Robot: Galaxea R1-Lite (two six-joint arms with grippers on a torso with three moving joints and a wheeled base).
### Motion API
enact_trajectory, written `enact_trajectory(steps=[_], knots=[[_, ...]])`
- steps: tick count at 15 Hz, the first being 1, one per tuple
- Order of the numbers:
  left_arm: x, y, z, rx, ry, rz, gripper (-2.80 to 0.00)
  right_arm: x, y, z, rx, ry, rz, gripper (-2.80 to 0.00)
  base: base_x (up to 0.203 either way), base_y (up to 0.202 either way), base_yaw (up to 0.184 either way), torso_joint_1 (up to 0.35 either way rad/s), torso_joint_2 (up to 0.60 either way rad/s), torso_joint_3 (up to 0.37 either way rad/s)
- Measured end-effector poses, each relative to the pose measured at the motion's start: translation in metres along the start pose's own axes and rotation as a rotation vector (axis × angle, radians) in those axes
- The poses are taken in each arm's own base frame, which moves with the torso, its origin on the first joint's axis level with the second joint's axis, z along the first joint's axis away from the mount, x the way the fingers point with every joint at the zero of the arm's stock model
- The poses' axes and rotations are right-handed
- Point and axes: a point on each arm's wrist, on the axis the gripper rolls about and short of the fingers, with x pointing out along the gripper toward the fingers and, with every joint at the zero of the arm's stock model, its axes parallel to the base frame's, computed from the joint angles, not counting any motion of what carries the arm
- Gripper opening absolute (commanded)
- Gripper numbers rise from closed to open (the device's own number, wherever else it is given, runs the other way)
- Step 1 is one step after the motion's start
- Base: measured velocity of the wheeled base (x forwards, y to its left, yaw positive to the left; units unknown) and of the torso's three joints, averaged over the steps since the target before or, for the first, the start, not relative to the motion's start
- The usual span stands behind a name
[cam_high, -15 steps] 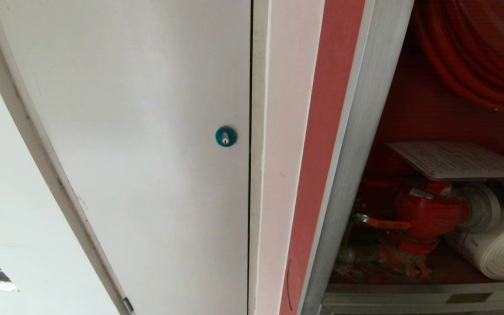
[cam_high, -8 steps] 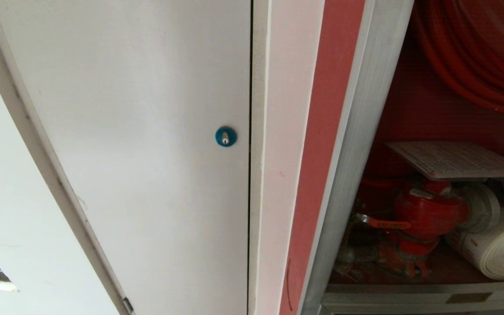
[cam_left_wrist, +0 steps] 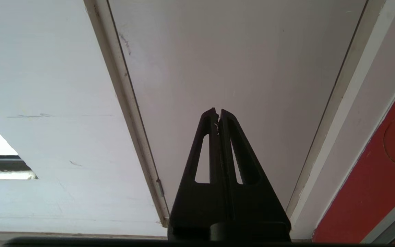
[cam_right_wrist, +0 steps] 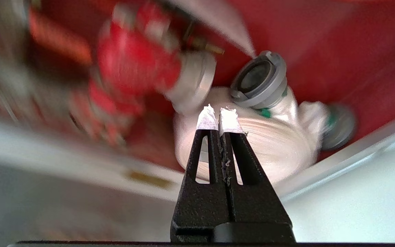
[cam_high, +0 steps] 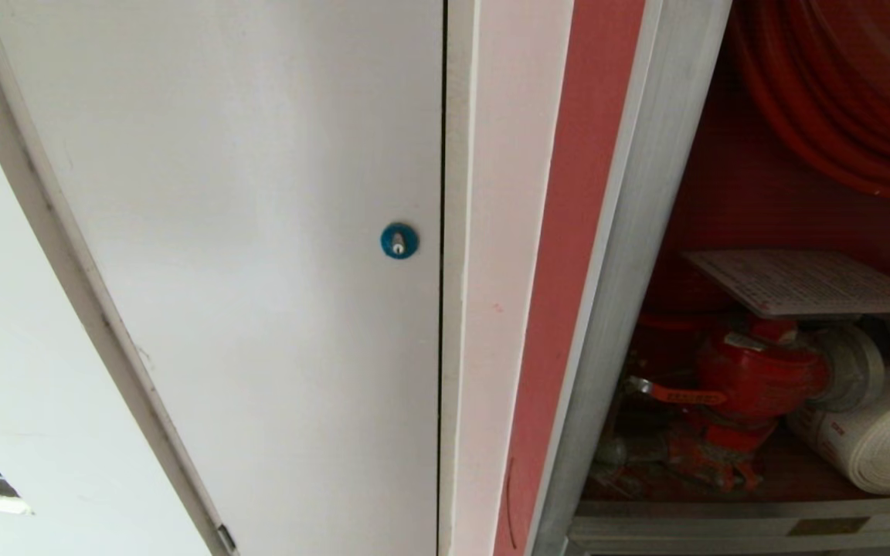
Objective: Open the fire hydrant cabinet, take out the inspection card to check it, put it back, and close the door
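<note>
Right wrist view: right gripper (cam_right_wrist: 219, 115) clenched on nothing, nearest, facing white rolled hose (cam_right_wrist: 273, 144) inside fire hydrant cabinet (cam_high: 623, 255). Farther back, inspection card (cam_high: 800, 282) lying flat atop red valve (cam_high: 758, 374); probably light, bendable; best pinched at overhanging edge. Left gripper (cam_left_wrist: 217, 111) clenched, parked.

A plain white door (cam_high: 259, 232) carries a round blue lock (cam_high: 399, 241).
</note>
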Motion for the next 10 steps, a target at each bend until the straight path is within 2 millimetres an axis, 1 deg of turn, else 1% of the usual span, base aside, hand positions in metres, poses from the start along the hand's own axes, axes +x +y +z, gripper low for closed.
enact_trajectory(steps=[3, 5, 6, 8, 10], knots=[[0.000, 0.000, 0.000, 0.000, 0.000, 0.000, -2.80, 0.003, 0.000, 0.002, -0.291, 0.040, 0.037, -2.80, 0.000, 0.000, 0.000, 0.000, 0.00, 0.000], [0.000, 0.000, 0.000, 0.000, 0.000, 0.000, -2.80, 0.005, -0.003, 0.005, -0.493, 0.064, 0.024, -2.80, 0.000, 0.000, 0.000, 0.000, 0.00, 0.000], [0.000, 0.000, 0.000, 0.000, 0.000, 0.000, -2.80, 0.008, -0.005, 0.007, -0.601, 0.108, -0.001, -2.80, 0.000, 0.000, 0.000, 0.000, 0.00, 0.000], [0.000, 0.000, 0.000, 0.000, 0.000, 0.000, -2.80, 0.018, -0.009, 0.011, -0.787, 0.202, -0.035, -2.80, 0.000, 0.000, 0.000, 0.000, 0.00, 0.000], [0.000, 0.000, 0.000, 0.000, 0.001, 0.000, -2.80, 0.032, -0.011, 0.015, -0.903, 0.284, -0.054, -2.80, 0.000, 0.000, 0.000, 0.000, 0.00, 0.000]])
